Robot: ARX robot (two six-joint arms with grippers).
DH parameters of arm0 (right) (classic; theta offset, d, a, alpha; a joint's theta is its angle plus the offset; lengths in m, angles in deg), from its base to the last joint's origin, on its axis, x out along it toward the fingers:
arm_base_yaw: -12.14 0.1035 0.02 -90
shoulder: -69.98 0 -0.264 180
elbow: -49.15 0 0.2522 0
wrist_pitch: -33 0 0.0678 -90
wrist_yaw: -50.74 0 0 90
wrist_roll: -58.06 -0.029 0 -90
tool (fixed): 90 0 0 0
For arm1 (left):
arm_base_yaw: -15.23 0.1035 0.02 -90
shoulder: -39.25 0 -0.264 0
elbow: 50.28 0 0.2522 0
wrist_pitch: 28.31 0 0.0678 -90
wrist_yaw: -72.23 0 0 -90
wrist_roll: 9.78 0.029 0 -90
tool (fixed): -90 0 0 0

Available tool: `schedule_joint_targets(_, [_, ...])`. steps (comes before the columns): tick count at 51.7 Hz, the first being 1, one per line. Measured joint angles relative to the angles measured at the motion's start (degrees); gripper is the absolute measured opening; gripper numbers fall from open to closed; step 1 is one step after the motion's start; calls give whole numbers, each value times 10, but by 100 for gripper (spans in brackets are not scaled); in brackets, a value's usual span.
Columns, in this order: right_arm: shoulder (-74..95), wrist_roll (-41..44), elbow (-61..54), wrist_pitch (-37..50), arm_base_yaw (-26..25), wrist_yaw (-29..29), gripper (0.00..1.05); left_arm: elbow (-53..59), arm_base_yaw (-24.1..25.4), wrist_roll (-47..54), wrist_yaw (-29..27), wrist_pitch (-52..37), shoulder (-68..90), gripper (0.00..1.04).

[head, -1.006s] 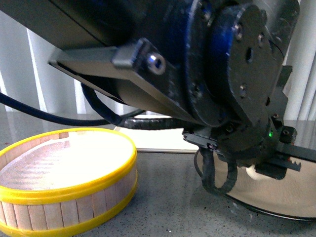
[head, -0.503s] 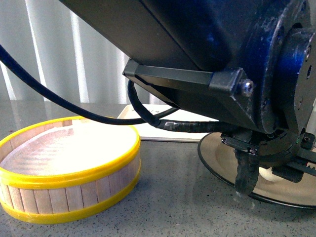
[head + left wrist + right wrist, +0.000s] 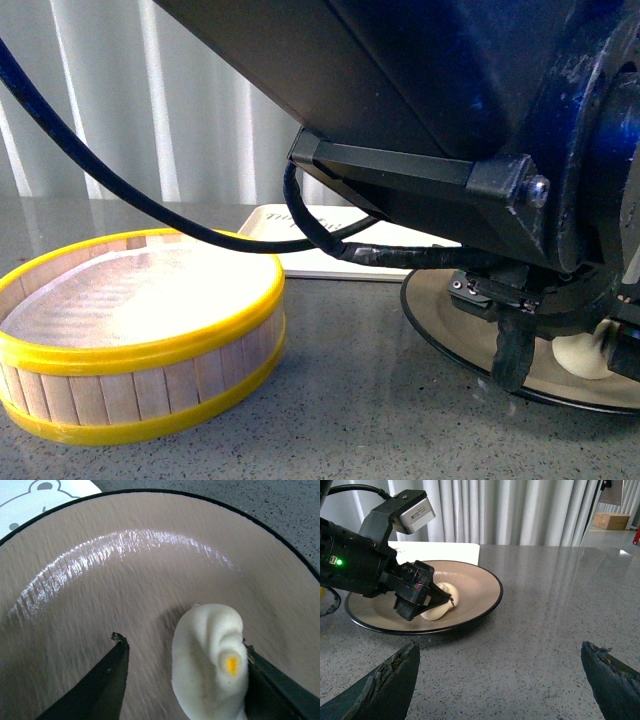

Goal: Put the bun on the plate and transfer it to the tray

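Basket first: the yellow-rimmed steamer basket [image 3: 140, 330] sits at the left of the front view, with nothing in it that we can see. Behind it, toward the middle, the white tray [image 3: 300, 265] lies flat, and the plate [image 3: 445, 310] sits just in front of it on the right. The bun [image 3: 580, 355] is on the plate, a bit off-centre.

Our left gripper [image 3: 184, 647] is spread open around it. One finger [image 3: 112, 680] stands clear of the dough, and the other is right against the bun's side. Our right gripper [image 3: 500, 650] hovers wide open over the table [image 3: 545, 630], apart from the plate and holding nothing.

So we reckon the bun part is done and carrying the plate comes next. The bun looks soft and light, easy to dent, and it could roll on that smooth slope. The plate looks stiff and probably slick, so we'd pinch the black rim and keep it level.
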Motion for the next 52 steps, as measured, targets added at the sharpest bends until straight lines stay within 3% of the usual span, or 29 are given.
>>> schedule_joint_targets(10, [0,0,0,0,0,0,96,-9,0,-13,-7,3,2,100])
schedule_joint_targets(52, [0,0,0,0,0,0,96,-50,11,-76,12,68,12,98])
